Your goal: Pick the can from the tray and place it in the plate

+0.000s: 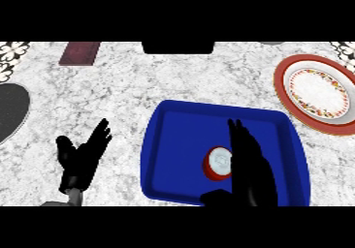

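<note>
The can (219,163) stood upright in the blue tray (182,145), untouched. The right hand (248,164) lay just beside it, fingers straight, apparently lining up a grasp. The plate (320,94) waited beyond the tray; the left hand (81,155) rested open on the counter (123,87).

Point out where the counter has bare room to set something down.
Bare counter lies between the blue tray and the back edge, and between the left hand and the tray. It is crowded inside the tray: right hand beside the can. The plate fills the right.

No readable text, label or number shows anywhere.
</note>
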Motion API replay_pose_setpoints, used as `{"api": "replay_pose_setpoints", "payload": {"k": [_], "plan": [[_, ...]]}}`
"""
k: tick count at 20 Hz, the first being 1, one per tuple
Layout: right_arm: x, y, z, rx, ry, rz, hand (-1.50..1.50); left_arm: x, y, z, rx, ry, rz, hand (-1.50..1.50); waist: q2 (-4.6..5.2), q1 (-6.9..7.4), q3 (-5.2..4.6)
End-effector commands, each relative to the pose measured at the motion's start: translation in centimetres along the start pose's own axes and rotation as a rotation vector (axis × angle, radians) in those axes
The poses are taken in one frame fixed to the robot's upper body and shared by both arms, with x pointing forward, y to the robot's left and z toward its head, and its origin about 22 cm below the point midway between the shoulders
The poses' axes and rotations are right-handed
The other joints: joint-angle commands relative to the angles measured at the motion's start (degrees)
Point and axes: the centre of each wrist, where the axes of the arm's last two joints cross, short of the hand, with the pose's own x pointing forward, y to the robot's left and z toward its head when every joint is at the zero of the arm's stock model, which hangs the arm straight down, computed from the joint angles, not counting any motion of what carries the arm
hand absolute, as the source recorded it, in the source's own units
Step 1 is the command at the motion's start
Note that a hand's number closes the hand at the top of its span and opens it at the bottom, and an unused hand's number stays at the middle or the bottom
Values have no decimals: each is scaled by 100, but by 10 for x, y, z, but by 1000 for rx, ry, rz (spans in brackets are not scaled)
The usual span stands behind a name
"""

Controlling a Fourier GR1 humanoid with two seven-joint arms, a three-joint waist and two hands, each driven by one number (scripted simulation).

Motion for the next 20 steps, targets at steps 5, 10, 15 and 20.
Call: {"api": "replay_pose_setpoints", "payload": {"k": [5, 10, 15, 20], "plan": [[-14, 12, -11, -13, 146, 97, -150, 4, -9, 4, 3, 14, 11, 0, 6, -17, -9], [-8, 14, -12, -3, 141, 81, -150, 5, 1, 14, -14, 19, -2, 0, 5, -10, -9], [-1, 38, -43, 48, 150, 111, -150, -19, -5, 4, -12, 22, 7, 0, 14, 6, -10], [-24, 49, -30, 155, 117, 201, 150, 2, 0, -2, -9, 22, 9, 0, 8, -15, -9]]}}
